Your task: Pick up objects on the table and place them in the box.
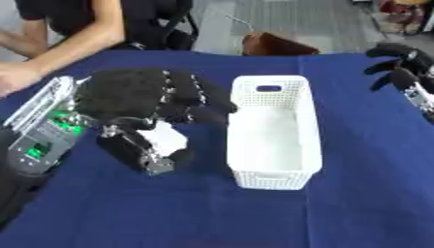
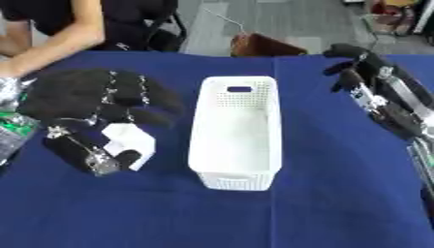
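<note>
A white perforated box (image 1: 273, 131) stands lengthwise in the middle of the blue table (image 1: 364, 193); nothing shows inside it. Just left of the box my left hand (image 1: 140, 101) hovers low, its black fingers stretched out; a small white object (image 2: 129, 139) peeks out beneath the palm. My right hand (image 2: 364, 72) hangs at the right edge beyond the box's far corner, fingers relaxed and holding nothing.
A person's bare arm (image 1: 59, 48) reaches onto the far left corner of the table. A brown rounded thing (image 1: 275, 44) sits just past the far edge. Blue cloth stretches in front of the box.
</note>
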